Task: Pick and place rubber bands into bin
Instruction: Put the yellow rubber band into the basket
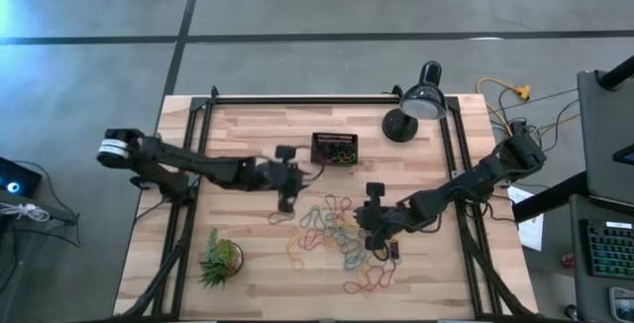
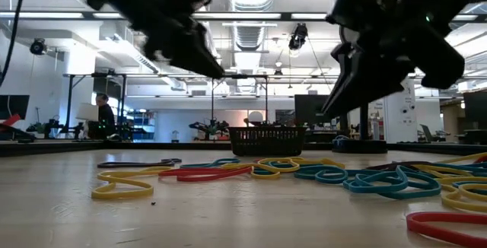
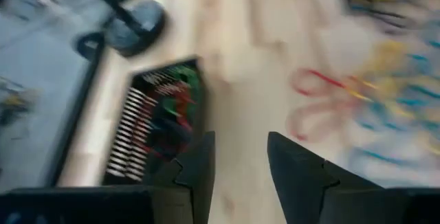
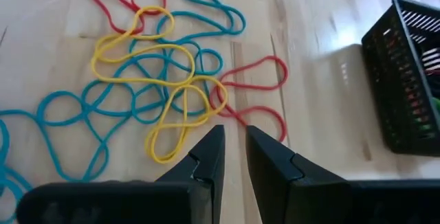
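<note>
Fingers of the left gripper [image 3: 239, 165] stand apart, empty, just beside the small black slotted bin [image 1: 334, 149]. The right gripper [image 4: 234, 157], fingers narrowly parted and empty, hangs over the scattered coloured elastic rubber bands [image 4: 148, 80], which lie on the lamp-less side of that bin; the right arm is nearer them.

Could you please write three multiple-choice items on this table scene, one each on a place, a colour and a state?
1. Where does the bin sit?
A. beside the plant
B. near the table's far edge, left of the lamp
C. off the table

2. What colour is the bin?
A. white
B. black
C. red

3. What does the left gripper hold?
A. nothing
B. a yellow band
C. the lamp

Answers:
1 B, the high view shows the bin beside the lamp, far from the plant.
2 B, its slotted walls are black.
3 A, the left wrist view shows bare table between its parted fingers, with the rubber bands lying loose.
</note>
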